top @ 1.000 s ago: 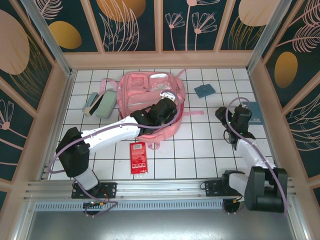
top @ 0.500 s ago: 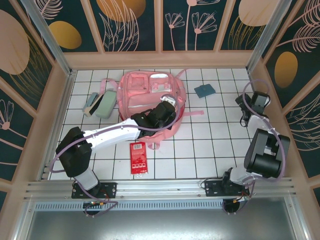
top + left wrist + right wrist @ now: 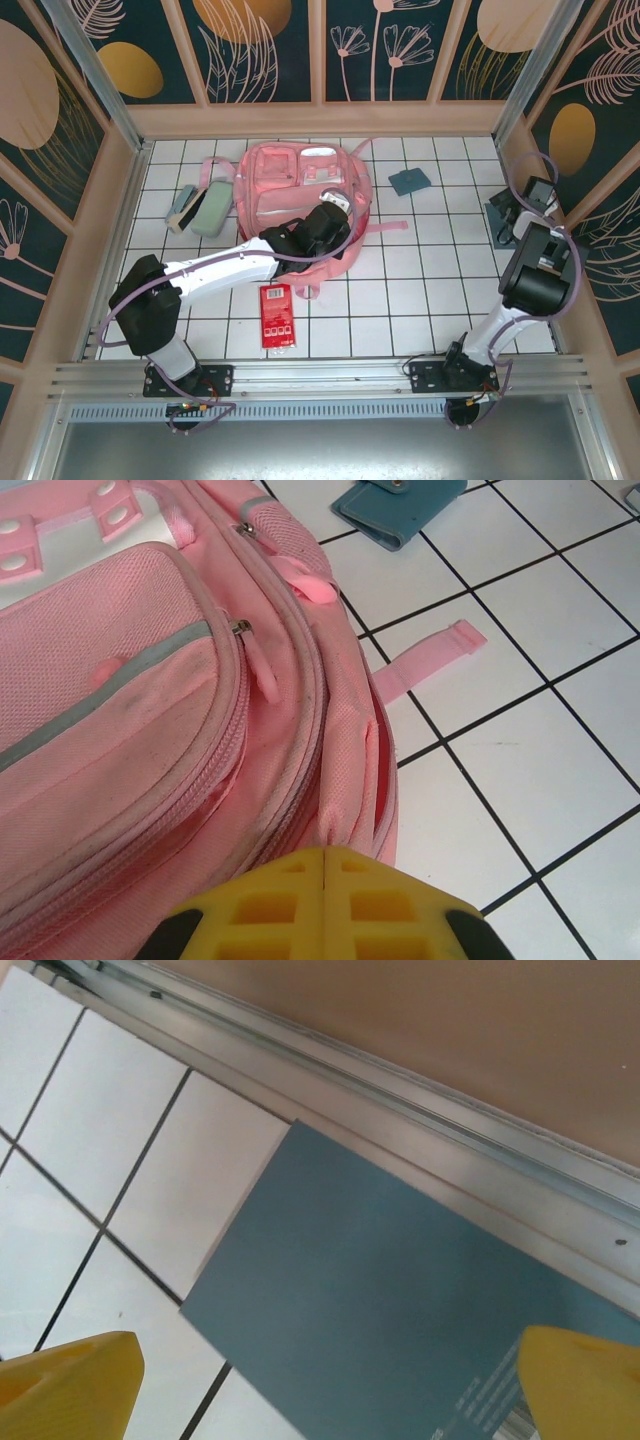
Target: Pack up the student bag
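The student bag [image 3: 300,185], a large light-pink backpack, lies flat at the back middle of the tiled table. My left gripper [image 3: 338,203] rests on its right side. In the left wrist view the yellow fingers [image 3: 290,900] are pressed together, and a pucker of the student bag's [image 3: 150,710] side fabric is pinched at their tips. My right gripper [image 3: 515,208] hangs by the right wall over a teal book [image 3: 497,215]. Its jaws stand wide open, one yellow fingertip over the white tiles and the other over the teal book [image 3: 380,1300], with nothing held.
A mint-green pencil case [image 3: 205,212] lies left of the bag. A small teal wallet [image 3: 408,181] sits to the bag's right and a red packet [image 3: 276,316] lies in front of it. A loose pink strap [image 3: 425,660] trails over the tiles. A metal rail [image 3: 400,1090] and a wooden wall border the book.
My right arm has swung from the middle right of the table to the right wall above the teal book, and its jaws have opened wider. The left gripper has kept its grip and place.
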You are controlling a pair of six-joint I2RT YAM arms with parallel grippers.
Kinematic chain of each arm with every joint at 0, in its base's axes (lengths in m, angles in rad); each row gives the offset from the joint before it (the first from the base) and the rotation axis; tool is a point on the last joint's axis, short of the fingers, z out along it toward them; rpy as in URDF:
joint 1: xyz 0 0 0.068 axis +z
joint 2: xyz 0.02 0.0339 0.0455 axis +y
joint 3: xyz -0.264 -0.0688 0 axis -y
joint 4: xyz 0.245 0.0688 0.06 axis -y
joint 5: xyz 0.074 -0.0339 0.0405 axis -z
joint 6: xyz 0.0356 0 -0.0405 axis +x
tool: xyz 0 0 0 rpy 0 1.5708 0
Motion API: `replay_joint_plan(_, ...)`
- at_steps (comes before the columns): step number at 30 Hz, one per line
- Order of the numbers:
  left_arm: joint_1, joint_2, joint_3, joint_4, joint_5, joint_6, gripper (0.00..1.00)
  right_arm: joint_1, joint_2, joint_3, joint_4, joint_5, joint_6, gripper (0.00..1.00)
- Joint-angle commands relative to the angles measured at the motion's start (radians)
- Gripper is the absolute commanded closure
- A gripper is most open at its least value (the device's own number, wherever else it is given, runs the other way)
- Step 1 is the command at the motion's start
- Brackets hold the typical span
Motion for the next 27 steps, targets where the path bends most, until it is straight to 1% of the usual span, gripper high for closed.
replay_joint_plan(1,-0.005,-0.033,0.002,0.050,0.029,-0.017,1.00,-0.015,0.043,0.056,-0.053,-0.014,-0.019,0.03)
replay_joint_plan(5,-0.005,-0.029,0.005,0.047,0.031,-0.015,1.00,-0.023,0.083,0.084,-0.065,-0.015,-0.028,0.03)
replay_joint_plan(12,-0.005,-0.018,0.017,0.047,0.031,-0.012,1.00,-0.011,0.131,0.099,-0.088,-0.071,-0.021,0.03)
replay_joint_plan(17,-0.006,-0.011,0.024,0.049,0.037,-0.010,1.00,0.045,0.133,0.093,-0.103,-0.099,-0.021,0.03)
replay_joint_plan(22,-0.005,-0.013,0.023,0.056,0.041,-0.010,1.00,0.103,0.116,0.047,-0.091,-0.120,-0.015,0.03)
replay_joint_plan(27,-0.005,-0.011,0.025,0.062,0.045,-0.009,1.00,0.164,0.052,-0.029,-0.072,-0.147,-0.001,0.03)
